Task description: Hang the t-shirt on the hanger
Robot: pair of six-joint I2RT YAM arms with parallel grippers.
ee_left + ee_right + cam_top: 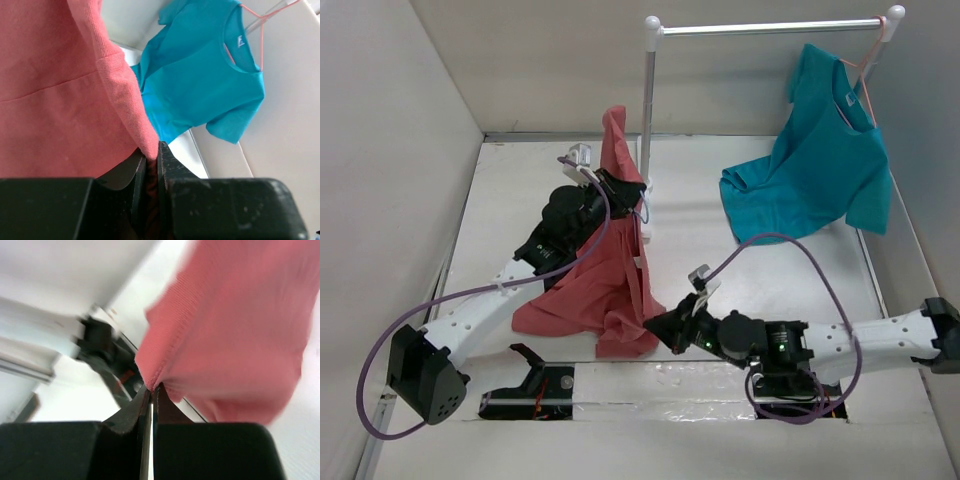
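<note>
The salmon-red t-shirt (590,290) hangs in a bunch from my left gripper (620,190), which holds it raised beside the rack's upright pole (648,110). In the left wrist view the gripper (151,155) is shut on a fold of the t-shirt (50,100). My right gripper (655,328) sits low at the cloth's bottom right corner. The right wrist view shows that gripper (152,387) pinching the t-shirt's (235,315) stitched edge. Part of the blue hanger shows just right of my left gripper's fingers.
A teal-blue t-shirt (820,170) hangs on a pink hanger (865,70) from the rack's top rod (770,28) at the back right, its lower part resting on the table. Walls close in left, back and right. A black mount (535,385) lies at the near edge.
</note>
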